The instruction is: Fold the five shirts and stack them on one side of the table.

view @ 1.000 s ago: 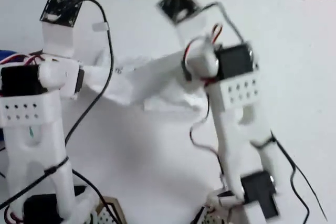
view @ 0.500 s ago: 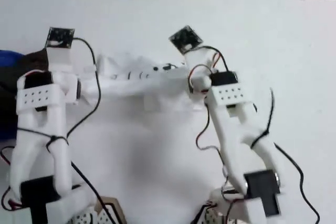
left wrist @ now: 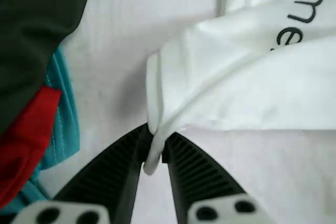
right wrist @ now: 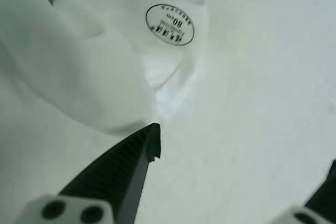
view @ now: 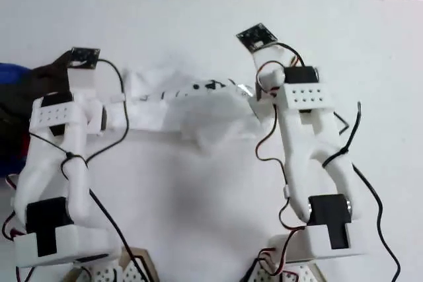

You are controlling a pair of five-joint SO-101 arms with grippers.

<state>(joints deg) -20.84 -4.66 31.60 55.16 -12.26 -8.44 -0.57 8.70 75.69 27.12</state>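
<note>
- Since the earlier frames both arms have come lower and moved apart, the right arm toward 3 o'clock. The white shirt [view: 192, 107] was pulled into a narrow band between them and now lies looser on the surface [view: 198, 196].
- In the high view the white shirt lies a little toward 12 o'clock of the centre, between the two arms, with dark print along its 12 o'clock side.
- The left pincer [left wrist: 155, 153] is closed on a folded edge of the white shirt, at its 9 o'clock end.
- The right pincer [right wrist: 239, 166] stands wide and holds nothing. One finger tip is just beside the shirt's 3 o'clock end, near a round label [right wrist: 169, 24].
- A pile of shirts [view: 20, 104], dark, teal and red, lies at the 9 o'clock edge of the surface, close to the left arm.
</note>
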